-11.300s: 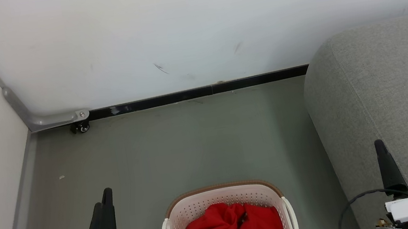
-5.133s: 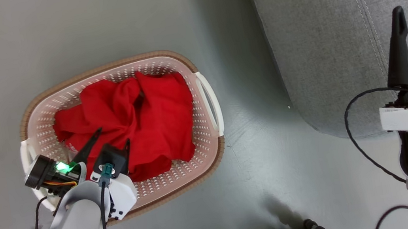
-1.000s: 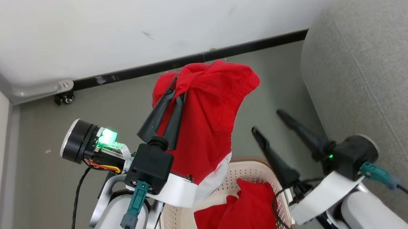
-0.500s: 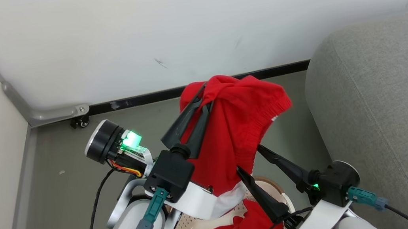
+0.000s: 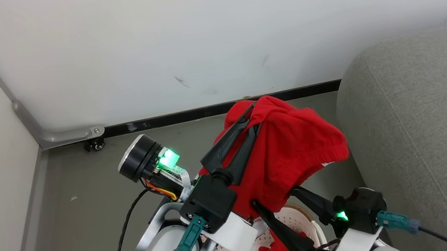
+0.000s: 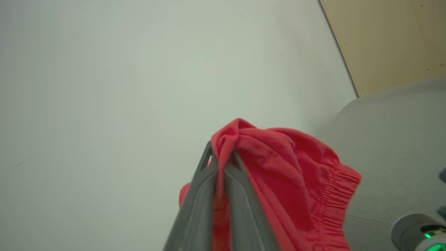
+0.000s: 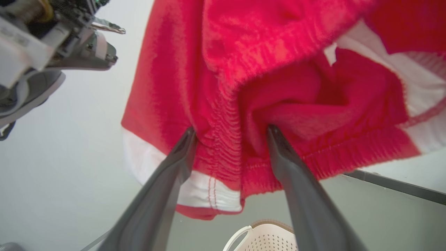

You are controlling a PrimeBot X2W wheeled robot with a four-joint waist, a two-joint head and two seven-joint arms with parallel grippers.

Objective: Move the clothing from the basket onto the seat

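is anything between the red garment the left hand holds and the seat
Nothing visible. The garment hangs from the left hand beside the seat, bare floor between them; the open right hand sits at its hem, off that path.

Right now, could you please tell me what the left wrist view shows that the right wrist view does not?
Left wrist view: the left gripper shut on a bunched fold of the red garment, with the grey seat behind. Right wrist view: the right gripper open, fingers straddling the gathered hem, and the basket below. Both: the hanging red garment against the pale wall.
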